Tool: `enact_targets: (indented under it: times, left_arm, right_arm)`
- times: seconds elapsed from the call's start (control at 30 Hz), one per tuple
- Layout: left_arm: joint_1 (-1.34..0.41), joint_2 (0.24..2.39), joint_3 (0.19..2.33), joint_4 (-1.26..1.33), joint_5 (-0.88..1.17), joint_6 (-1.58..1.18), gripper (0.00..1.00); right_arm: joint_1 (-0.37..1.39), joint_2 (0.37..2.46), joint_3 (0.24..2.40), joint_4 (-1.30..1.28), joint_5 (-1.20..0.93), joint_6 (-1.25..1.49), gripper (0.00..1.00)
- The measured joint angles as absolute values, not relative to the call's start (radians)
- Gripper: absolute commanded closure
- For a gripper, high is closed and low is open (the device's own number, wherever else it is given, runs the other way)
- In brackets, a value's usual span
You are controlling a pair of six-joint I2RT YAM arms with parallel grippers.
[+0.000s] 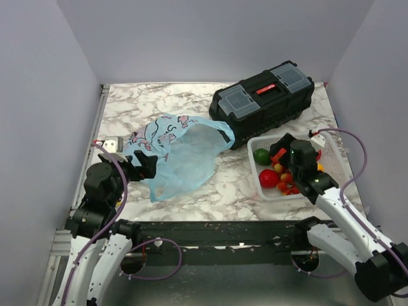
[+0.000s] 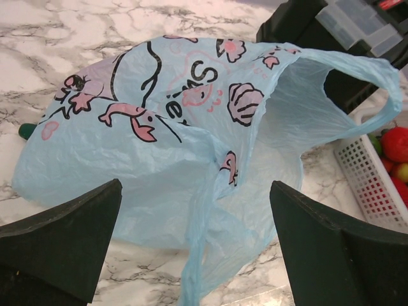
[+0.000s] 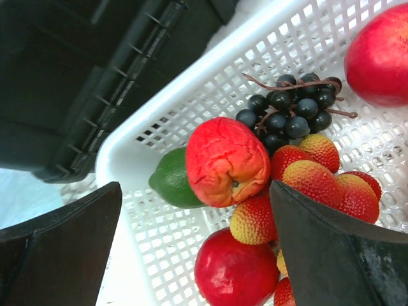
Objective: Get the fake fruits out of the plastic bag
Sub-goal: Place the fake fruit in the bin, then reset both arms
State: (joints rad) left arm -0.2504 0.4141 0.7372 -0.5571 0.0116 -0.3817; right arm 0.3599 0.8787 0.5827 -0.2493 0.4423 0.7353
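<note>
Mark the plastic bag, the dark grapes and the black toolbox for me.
plastic bag (image 2: 146, 166), left wrist view, on its crinkled printed side.
dark grapes (image 3: 290, 115), right wrist view, on the middle of the cluster.
black toolbox (image 1: 274, 108), top external view, on its near side wall.

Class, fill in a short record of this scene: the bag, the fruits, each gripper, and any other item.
bag: crinkly light-blue plastic bag lying on marble table, mouth open
fruits: glossy plastic fruits in white mesh basket
left gripper: open, facing the bag
right gripper: open, over the fruits in the basket
other: black plastic toolbox behind the basket
</note>
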Motion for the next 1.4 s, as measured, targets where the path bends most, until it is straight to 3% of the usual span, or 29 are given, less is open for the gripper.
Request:
enact_targets:
  times: [0.23,0.7,1.0,1.4]
  left_arm:
    - [-0.25,0.339,0.779,-0.564,0.009,-0.479,0.01]
    - [-0.25,0.34,1.122,-0.575,-0.038,-0.479,0.01]
    - [-0.25,0.263,1.1,-0.541,-0.08,-0.458,0.01]
    - [-0.251,0.245,1.07,-0.527,-0.099,-0.453,0.01]
  right_arm:
    - [0.36,0.711,0.636,-0.327,0.35,0.69,0.0]
    - [0.36,0.475,0.906,-0.427,0.319,0.507,0.0]
    - [0.36,0.35,0.981,-0.452,0.356,0.417,0.0]
    - [0.36,0.36,0.982,-0.5,0.438,0.437,0.0]
